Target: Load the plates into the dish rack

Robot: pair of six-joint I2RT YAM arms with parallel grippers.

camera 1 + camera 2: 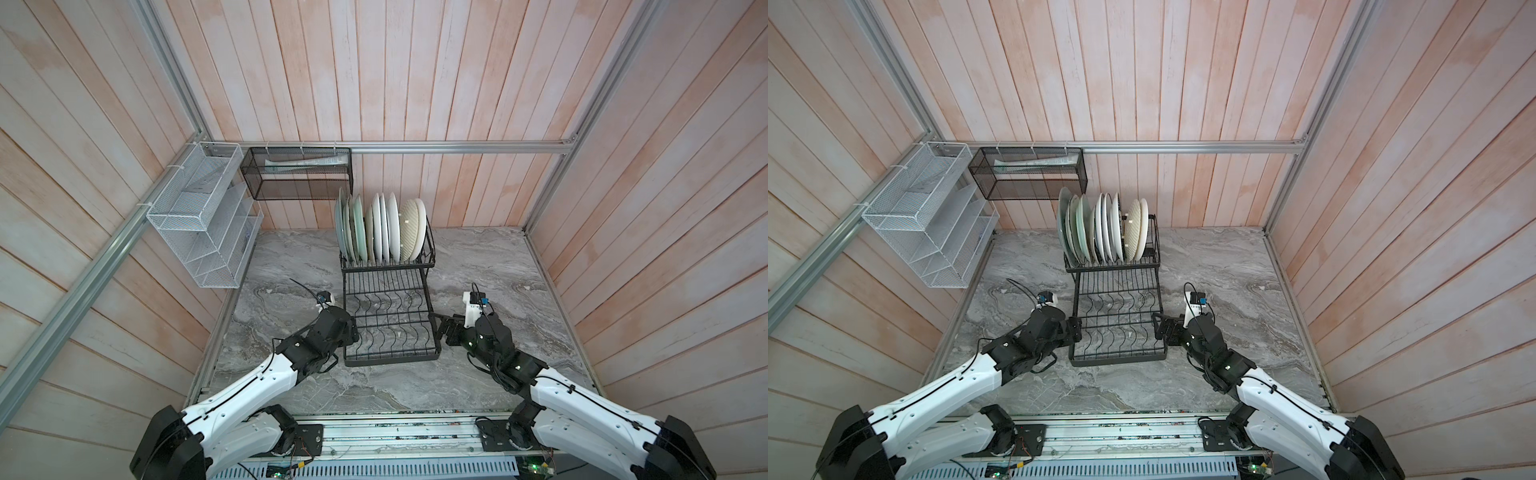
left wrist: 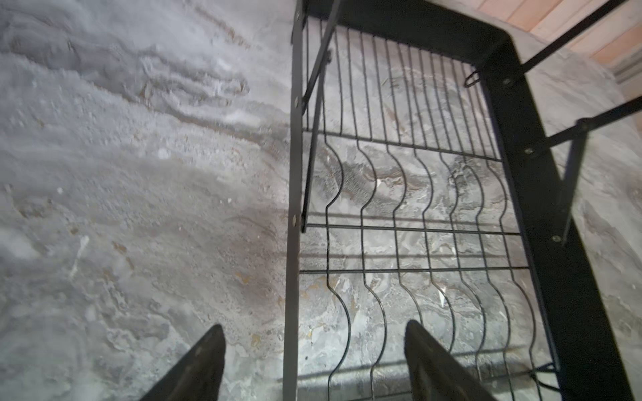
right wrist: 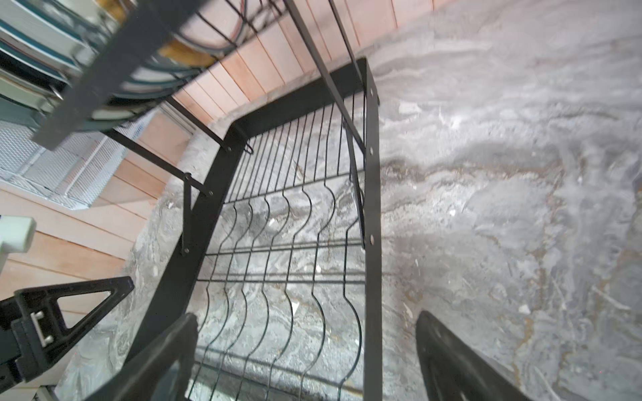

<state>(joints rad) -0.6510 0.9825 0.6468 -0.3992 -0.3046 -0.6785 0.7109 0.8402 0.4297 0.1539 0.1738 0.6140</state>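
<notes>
The black wire dish rack (image 1: 390, 360) (image 1: 1119, 359) stands mid-table. Several plates (image 1: 382, 226) (image 1: 1104, 226) stand on edge in its raised upper tier: pale green at the left, white in the middle, a ribbed cream one at the right. The lower tier of wavy slots holds nothing. My left gripper (image 1: 353, 330) (image 2: 314, 326) is open, and the rack's left side rail (image 2: 291, 243) runs between its fingers. My right gripper (image 1: 442, 328) (image 3: 305, 316) is open astride the right side rail (image 3: 373, 243). Neither holds anything.
A white mesh organizer (image 1: 199, 216) hangs on the left wall. A black mesh basket (image 1: 297, 174) hangs on the back wall beside it. Grey marble tabletop (image 1: 498, 270) lies bare on both sides of the rack and in front of it.
</notes>
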